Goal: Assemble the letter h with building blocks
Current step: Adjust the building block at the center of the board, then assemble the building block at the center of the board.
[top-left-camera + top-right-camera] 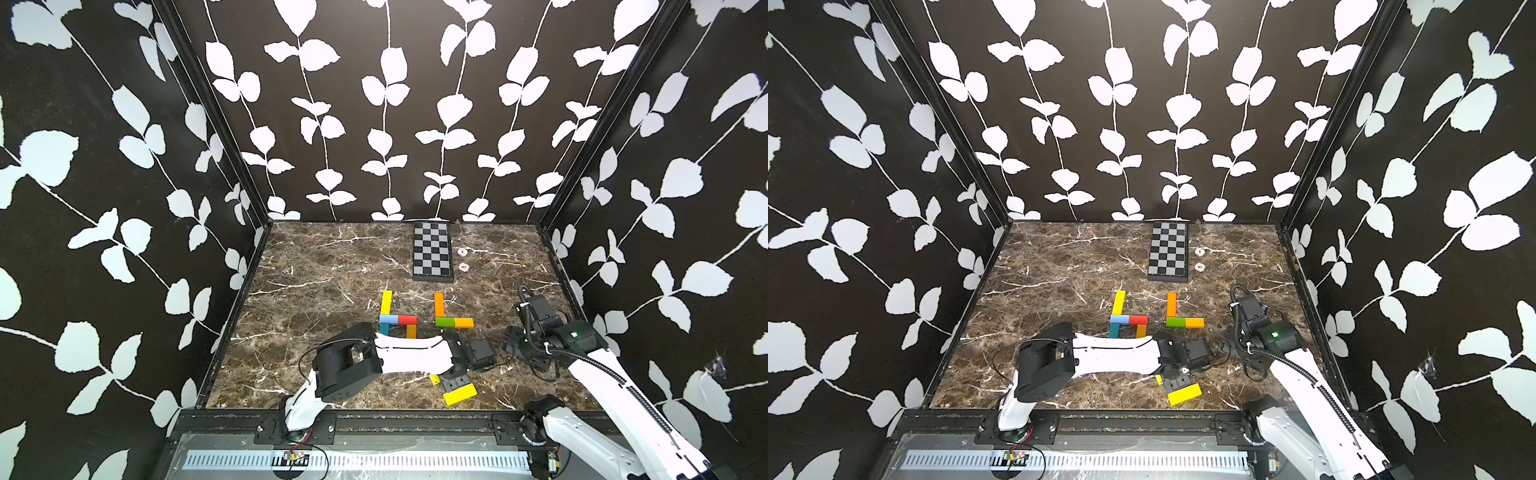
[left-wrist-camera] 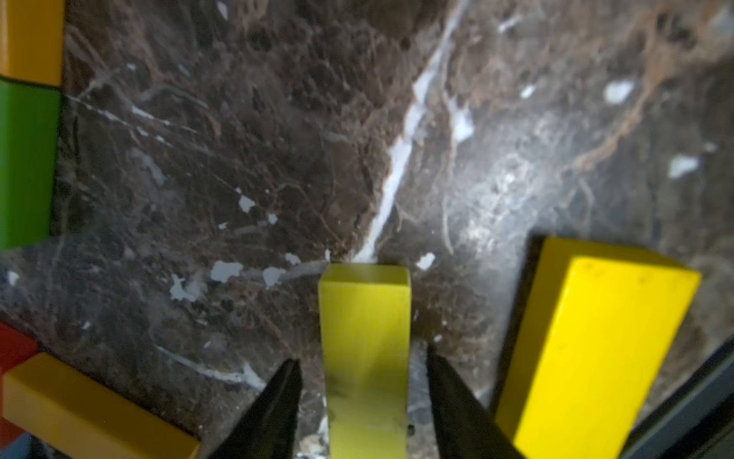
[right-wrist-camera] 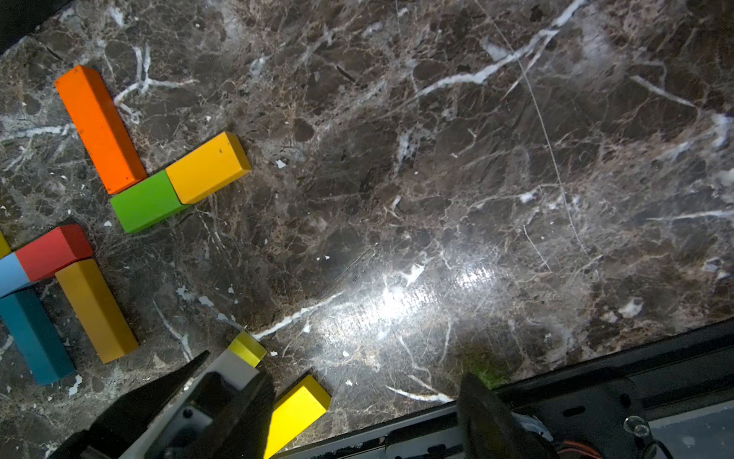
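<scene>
1. The left gripper (image 2: 363, 363) holds its jaws apart astride a small lime-yellow rectangular block (image 2: 363, 310). The block lies flat on the brown marbled tabletop (image 2: 238, 139). A sliver of gap shows on each side, so nothing is clamped yet. If the jaws meet the block unevenly, one finger would shove it first and skew it, giving a crooked grip.
2. A bright yellow long block (image 2: 588, 349) lies just beside one finger, angled to the lime one and not touching it. A dragged or tilted lift could knock it, and it already sits near the tabletop's front edge.
3. The right gripper (image 3: 337, 367) hovers close by with its jaws wide apart and empty. It is near the left wrist, so the arms could clash if the left arm swings that way with its load.
4. Farther back stands a five-block h (image 1: 398, 319) in yellow, light blue, red, teal and amber.
5. Beside it, an orange long block (image 1: 439, 304), a green short block (image 1: 444, 322) and an amber short block (image 1: 464, 322) form an L. I judge the lime block is meant as a leg there. Set down hard or askew, it would push the green and amber pieces out of line.
</scene>
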Motion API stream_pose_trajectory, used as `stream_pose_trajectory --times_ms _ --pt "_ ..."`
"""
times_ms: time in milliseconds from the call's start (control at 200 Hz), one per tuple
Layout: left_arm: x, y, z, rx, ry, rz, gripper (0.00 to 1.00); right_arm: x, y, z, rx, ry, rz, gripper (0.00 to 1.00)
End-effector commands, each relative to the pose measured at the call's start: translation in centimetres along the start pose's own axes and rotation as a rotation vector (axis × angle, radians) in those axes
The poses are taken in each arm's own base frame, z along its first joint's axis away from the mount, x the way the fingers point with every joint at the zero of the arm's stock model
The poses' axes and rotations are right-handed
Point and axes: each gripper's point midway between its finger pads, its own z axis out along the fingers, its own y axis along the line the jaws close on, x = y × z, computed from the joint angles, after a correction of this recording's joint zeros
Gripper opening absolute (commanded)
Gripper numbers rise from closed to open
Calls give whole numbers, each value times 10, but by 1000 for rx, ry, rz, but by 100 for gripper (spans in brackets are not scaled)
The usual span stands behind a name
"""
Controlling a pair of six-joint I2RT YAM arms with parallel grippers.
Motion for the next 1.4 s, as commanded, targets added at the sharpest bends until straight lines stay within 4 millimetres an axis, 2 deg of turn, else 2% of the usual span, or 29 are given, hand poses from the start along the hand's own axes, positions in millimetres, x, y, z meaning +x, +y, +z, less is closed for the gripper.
stream_pose_trajectory --times_ms 0,55,230,335,420,570,675,695,765,875,990,1145,1265,1320,1395 --pt "5 8 -1 -11 47 -70 31 -5 -4 -13 13 -29 18 70" --pt "4 15 -2 -13 46 -115 18 -5 -4 -14 13 -31 16 69" --pt "4 41 -5 3 49 -293 3 -6 -5 -17 16 -34 9 69" --pt "1 64 -12 1 26 -434 1 -7 -3 -17 11 -32 6 69" --pt "-6 76 -16 72 -5 -575 0 -7 -2 -17 12 -29 -1 68" --pt "-23 74 -16 195 -51 -695 0 -8 0 -18 8 -23 -12 68" --pt "-21 65 -10 233 -10 -714 0 -9 1 -20 6 -22 -24 68" --pt "-20 64 -8 236 -3 -715 4 -9 1 -20 5 -21 -27 68" --pt "-21 62 -7 249 1 -709 32 -8 1 -20 11 -12 -35 68" --pt "-24 61 -15 262 -30 -706 52 -4 2 -16 15 6 -38 69" --pt "-28 80 -45 203 -110 -715 60 2 10 -10 12 13 -53 71" --pt "-25 130 -125 106 -332 -769 63 13 35 -1 11 11 -99 75" --pt "2 175 -176 -1 -498 -827 66 23 67 13 7 12 -125 76" --pt "16 189 -187 20 -555 -850 69 28 83 20 1 7 -137 76" --pt "39 209 -187 62 -579 -924 70 34 107 29 -16 10 -160 76"
